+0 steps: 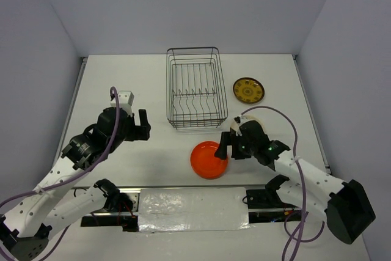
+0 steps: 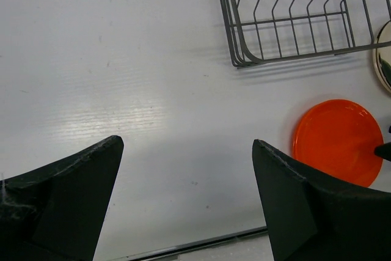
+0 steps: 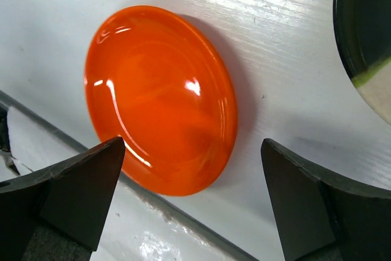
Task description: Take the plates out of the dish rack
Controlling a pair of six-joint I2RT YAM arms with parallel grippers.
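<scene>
Thin dark wire dish rack [image 1: 168,90] holds no plates: the glossy orange-red round plate [image 1: 209,159] lies flat on the white table [image 1: 122,77] in front of it, and the yellow brown-patterned plate [image 1: 248,90] to its right (cream one not clearly seen). Right gripper [image 3: 192,151] is spread beside the orange plate, gripping nothing; left gripper [image 2: 186,151] is spread, empty, keeping clear

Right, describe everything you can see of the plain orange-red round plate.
The plain orange-red round plate is small, shallow and glossy, like glazed ceramic or plastic, with a raised rim and no pattern. It lies flat, face up and empty, on the white table near its front edge, before the dark wire dish rack's right corner. The right gripper hangs open over its right side; only the table seems to touch it.
</scene>
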